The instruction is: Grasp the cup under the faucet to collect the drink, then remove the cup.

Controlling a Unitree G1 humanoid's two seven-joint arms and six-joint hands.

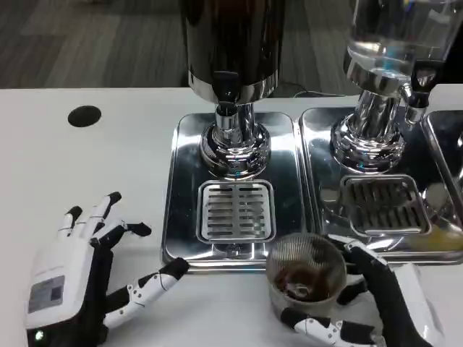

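A clear ribbed cup [305,271] with dark drink in its bottom stands at the front edge of the left steel tray [187,195], below and right of the grate. My right hand [376,303] holds it, thumb under the near side and fingers along its right wall. The dark dispenser's faucet [226,116] hangs over the slotted drain grate [236,210], with nothing under it. My left hand [79,282] is above the white table to the left of the tray, fingers spread, holding nothing.
A second dispenser with a clear tank [394,43] stands on the right tray [322,137] with its own grate [383,204]. A black round hole [85,116] marks the table at the far left.
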